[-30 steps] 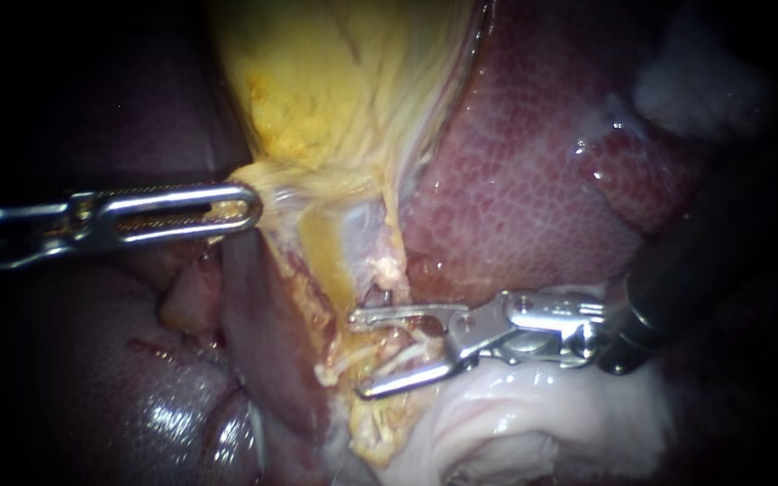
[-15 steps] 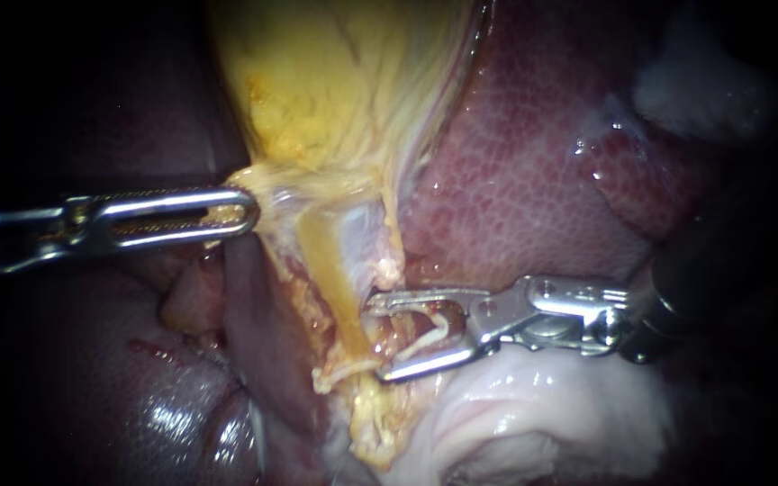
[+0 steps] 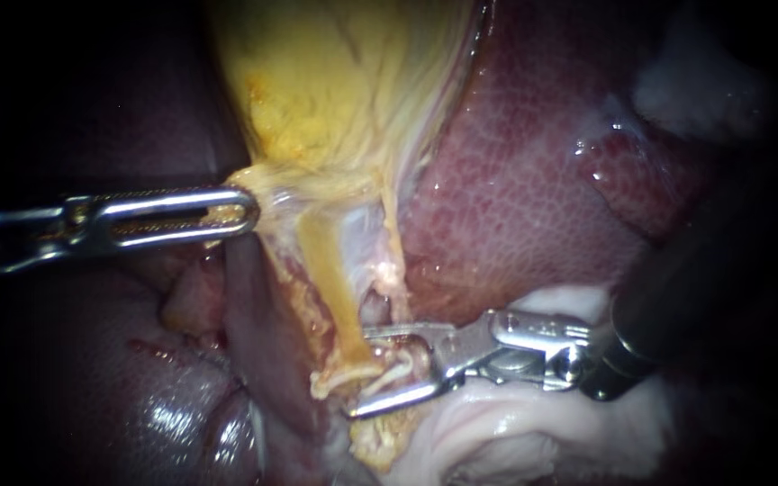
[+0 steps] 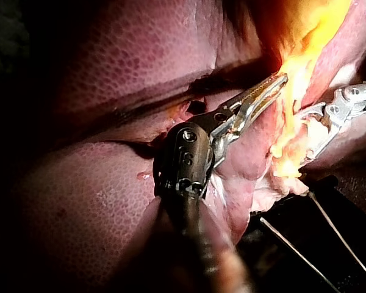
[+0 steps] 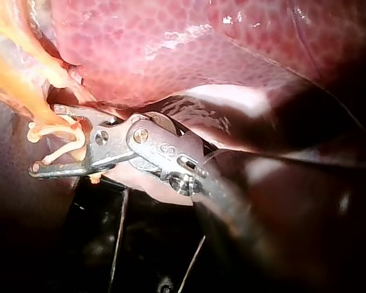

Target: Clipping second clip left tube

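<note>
Liver is lying behind the yellow gallbladder. My left instrument is clamping the gallbladder's lower end. My right instrument is holding its jaws apart astride the left tube, beside a pale clip.

No legible text, labels (none any view).

gallbladder above, liver to its right. left instrument holds the gallbladder's lower end from the left; below, the tube runs between the right instrument's parted jaws.
</note>
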